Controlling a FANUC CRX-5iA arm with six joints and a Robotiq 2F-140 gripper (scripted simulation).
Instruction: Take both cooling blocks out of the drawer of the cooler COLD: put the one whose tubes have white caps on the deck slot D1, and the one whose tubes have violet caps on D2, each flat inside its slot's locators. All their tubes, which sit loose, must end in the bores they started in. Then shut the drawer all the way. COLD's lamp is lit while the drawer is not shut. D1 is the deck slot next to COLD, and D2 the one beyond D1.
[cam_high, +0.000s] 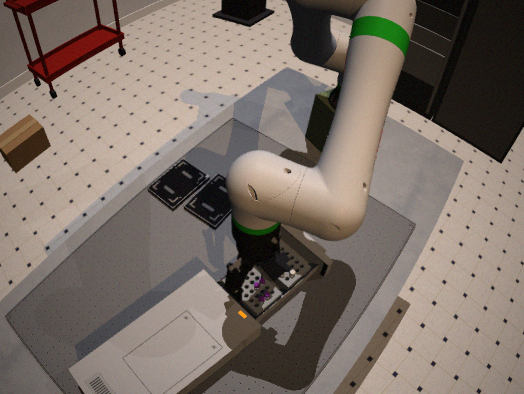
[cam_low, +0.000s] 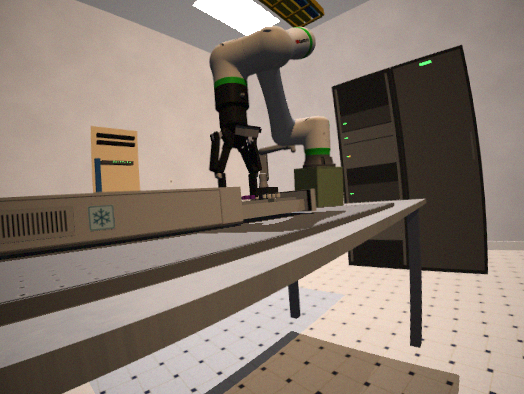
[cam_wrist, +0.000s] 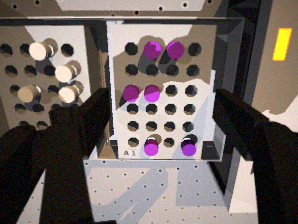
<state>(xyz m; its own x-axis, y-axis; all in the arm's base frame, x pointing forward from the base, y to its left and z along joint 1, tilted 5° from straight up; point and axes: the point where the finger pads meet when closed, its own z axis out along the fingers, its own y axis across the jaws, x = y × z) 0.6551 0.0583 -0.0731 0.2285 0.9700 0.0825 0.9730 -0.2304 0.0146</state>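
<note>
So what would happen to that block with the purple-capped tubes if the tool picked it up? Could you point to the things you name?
The violet-capped block (cam_high: 253, 288) (cam_wrist: 161, 110) looks rigid, so it probably wouldn't sag. Its tubes sit loose in the bores, so tilting might spill them.

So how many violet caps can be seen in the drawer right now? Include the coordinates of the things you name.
6 violet caps (cam_high: 265, 295) (cam_wrist: 151, 93): two in the top row, two mid-block at left, two in the bottom row, as the wrist view shows.

Saw deck slot D2 (cam_high: 177, 184) beside slot D1 (cam_high: 209, 202), and the drawer (cam_high: 291, 296) (cam_low: 280, 206) (cam_wrist: 170, 21) open, with the orange lamp (cam_high: 242, 314) (cam_wrist: 282, 44) lit on the cooler (cam_high: 150, 325) (cam_low: 165, 212) (cam_wrist: 265, 85).
</note>
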